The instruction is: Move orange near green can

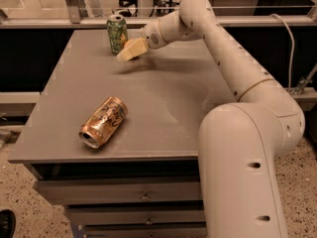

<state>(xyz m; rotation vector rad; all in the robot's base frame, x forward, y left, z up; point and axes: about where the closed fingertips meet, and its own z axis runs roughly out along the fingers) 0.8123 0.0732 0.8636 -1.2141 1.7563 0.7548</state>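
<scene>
The green can stands upright at the far left of the grey table; it is light green with dark markings and a silver top. My gripper reaches in from the right and hangs just right of the can, low over the table top and close to the can's base. No orange shows anywhere on the table. If the gripper holds it, the gripper hides it.
A copper-orange drink can lies on its side near the front left of the table. My arm crosses the far right part of the table. Drawers sit below the front edge. A rail runs behind the table.
</scene>
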